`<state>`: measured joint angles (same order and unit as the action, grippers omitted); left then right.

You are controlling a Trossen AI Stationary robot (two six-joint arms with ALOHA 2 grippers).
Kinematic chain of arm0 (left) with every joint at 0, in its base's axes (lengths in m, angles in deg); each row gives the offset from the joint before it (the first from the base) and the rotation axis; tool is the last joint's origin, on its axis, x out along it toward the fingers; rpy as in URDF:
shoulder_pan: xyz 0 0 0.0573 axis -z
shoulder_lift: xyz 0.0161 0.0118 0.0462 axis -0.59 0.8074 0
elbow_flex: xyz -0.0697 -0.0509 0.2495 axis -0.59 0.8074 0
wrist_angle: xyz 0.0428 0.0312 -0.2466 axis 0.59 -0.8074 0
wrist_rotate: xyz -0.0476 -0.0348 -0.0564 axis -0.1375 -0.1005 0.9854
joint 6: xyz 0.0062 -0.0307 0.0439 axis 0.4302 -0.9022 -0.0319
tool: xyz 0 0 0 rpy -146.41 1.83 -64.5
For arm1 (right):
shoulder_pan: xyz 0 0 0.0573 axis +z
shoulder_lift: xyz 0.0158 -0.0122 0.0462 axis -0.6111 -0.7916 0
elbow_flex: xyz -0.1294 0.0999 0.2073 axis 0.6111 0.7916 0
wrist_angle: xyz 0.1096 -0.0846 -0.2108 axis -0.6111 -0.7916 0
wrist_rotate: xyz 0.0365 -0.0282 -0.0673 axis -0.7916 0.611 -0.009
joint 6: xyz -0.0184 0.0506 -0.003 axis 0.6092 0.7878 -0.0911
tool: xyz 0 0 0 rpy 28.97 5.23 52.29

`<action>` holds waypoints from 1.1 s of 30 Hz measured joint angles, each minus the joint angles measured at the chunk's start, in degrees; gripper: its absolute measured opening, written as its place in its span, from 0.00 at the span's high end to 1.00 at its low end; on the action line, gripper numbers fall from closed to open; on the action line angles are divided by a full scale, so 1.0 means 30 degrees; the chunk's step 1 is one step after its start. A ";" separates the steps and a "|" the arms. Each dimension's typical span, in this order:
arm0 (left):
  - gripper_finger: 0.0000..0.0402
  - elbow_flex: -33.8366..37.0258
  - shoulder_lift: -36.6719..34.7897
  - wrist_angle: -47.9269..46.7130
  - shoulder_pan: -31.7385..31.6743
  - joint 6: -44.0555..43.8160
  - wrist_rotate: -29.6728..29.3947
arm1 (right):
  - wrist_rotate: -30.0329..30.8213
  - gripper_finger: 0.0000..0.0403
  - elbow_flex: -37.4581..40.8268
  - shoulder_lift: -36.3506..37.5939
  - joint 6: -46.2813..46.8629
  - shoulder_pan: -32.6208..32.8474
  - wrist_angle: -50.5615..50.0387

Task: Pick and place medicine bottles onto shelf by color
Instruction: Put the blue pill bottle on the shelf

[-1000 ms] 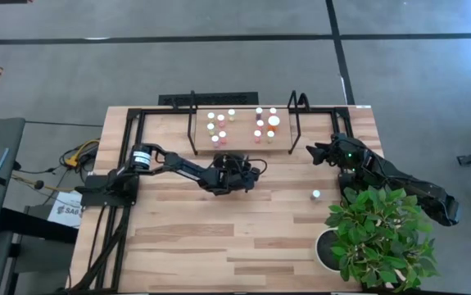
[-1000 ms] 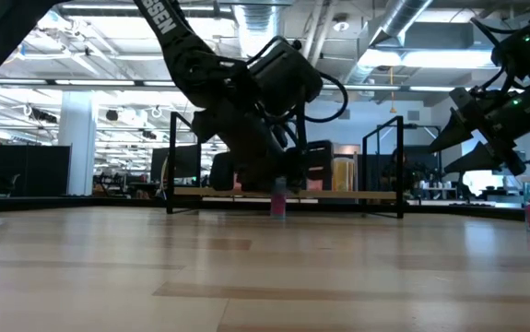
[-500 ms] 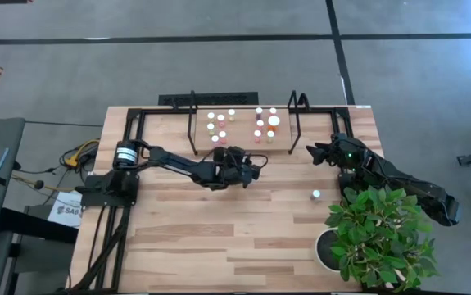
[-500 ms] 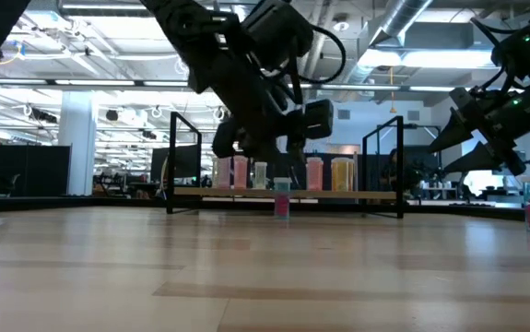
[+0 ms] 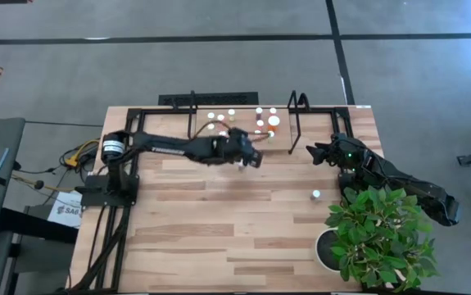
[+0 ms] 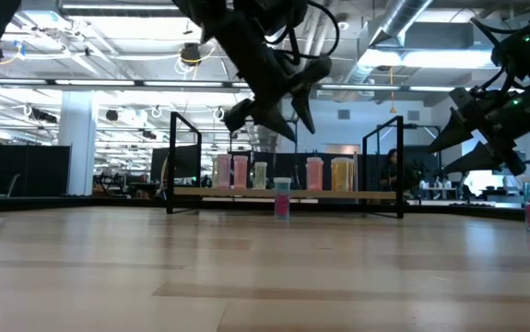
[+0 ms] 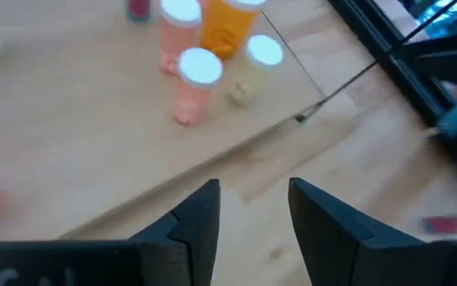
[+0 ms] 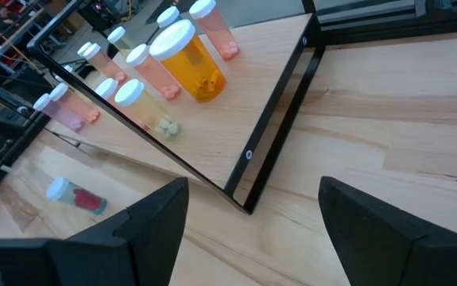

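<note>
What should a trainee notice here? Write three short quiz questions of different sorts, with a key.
1. True or false: the left end effector grips a bottle.
2. The largest-capped bottle on the shelf is: A pink, B orange, C dark.
3. Fill in: the loose bottle on the table's right side stands nearest the ___.

Key: 1 false, its fingers are apart with nothing between them. 2 B. 3 potted plant.

The plank table (image 5: 219, 221) carries the shelf (image 5: 243, 141) of medicine bottles (image 5: 265, 121) and a potted plant (image 5: 378, 238).
</note>
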<state>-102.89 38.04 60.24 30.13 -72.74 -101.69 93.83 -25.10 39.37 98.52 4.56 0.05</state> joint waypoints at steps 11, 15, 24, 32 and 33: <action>0.66 -0.4291 0.0907 -0.8715 -0.1121 -0.4760 0.5327 | 0.0000 0.24 0.0000 0.0000 0.0000 0.0007 -0.0022; 0.66 -0.4867 0.1338 -1.0299 -0.1017 -0.7135 0.6065 | 0.0005 0.24 0.0000 -0.0005 0.0000 0.0005 -0.0029; 0.66 -0.4879 0.2212 -1.0757 -0.1279 -1.0688 0.6976 | 0.0003 0.24 0.0000 -0.0023 0.0000 0.0003 -0.0004; 0.66 -0.4892 0.2192 -1.0300 -0.1675 -1.3308 0.7319 | 0.0000 0.24 0.0000 -0.0058 0.0000 0.0005 -0.0015; 0.66 -0.4892 0.2192 -1.0304 -0.1679 -1.3545 0.7329 | 0.0000 0.24 0.0000 -0.0051 0.0000 0.0005 -0.0010</action>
<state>-117.57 44.61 29.33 25.09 -113.38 -79.70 93.83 -25.10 39.21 98.52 4.58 0.02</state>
